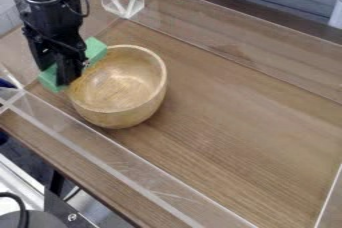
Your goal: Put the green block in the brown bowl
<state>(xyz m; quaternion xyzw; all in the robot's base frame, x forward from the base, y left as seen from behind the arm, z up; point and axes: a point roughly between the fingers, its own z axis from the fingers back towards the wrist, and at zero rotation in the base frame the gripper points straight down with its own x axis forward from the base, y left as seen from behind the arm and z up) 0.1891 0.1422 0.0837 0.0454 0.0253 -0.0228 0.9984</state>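
Note:
My black gripper points down at the left rim of the brown bowl and is shut on the green block. The block lies tilted between the fingers, with one green end up right of the fingers and the other end low at their left. It hangs just outside and over the bowl's left edge. The bowl sits on the wooden table, its pale inside holding nothing.
Clear plastic walls fence the wooden table top on the near and left sides. A clear folded plastic piece stands at the back. Open table surface stretches to the right of the bowl.

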